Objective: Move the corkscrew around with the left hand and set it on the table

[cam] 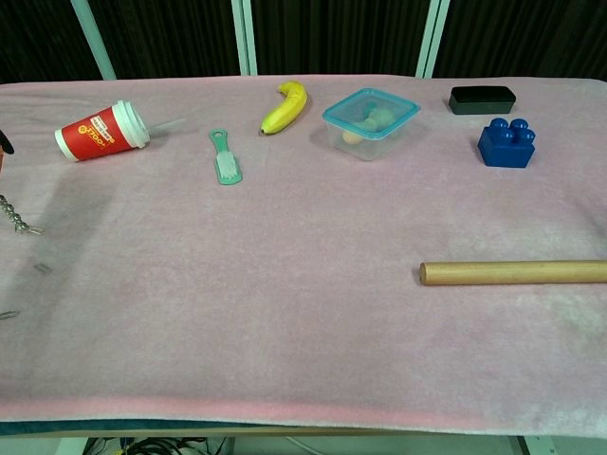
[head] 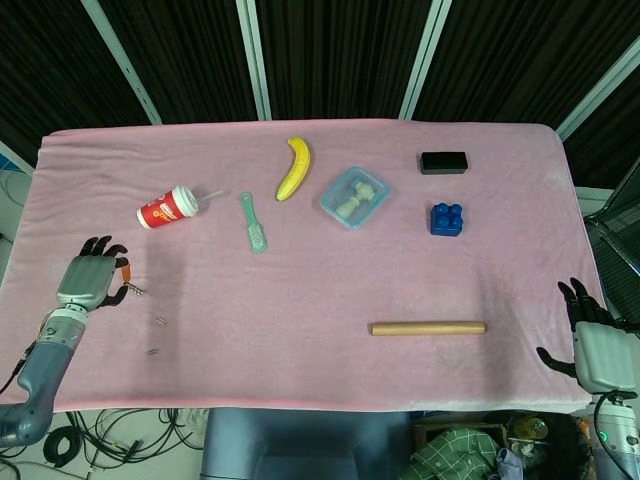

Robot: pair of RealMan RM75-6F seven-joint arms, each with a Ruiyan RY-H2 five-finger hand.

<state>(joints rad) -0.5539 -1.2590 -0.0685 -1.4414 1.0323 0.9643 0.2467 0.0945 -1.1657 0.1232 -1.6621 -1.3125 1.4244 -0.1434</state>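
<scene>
The corkscrew is seen as an orange handle with a thin metal spiral projecting from it; the spiral tip is also caught at the left edge of the chest view. It is held in the left hand, whose fingers are closed around the handle, near the left edge of the table, which is covered with a pink cloth. Whether the spiral touches the cloth cannot be told.

The right hand is seen at the right end of the table's front edge, fingers spread apart and nothing held.

A clear plastic box with a blue rim lies a little right of the middle of the far side; pale rounded items are seen inside it, but what they are cannot be told. A red paper cup with a white lid lies on its side towards the far left; a printed logo is visible on it, but the writing is too small to be read.

A banana lies near the far edge, left of the box, and a green brush lies between the cup and the banana. A black case and a blue toy brick are placed towards the far right corner. A wooden rod lies parallel to the front edge, right of its middle.
</scene>
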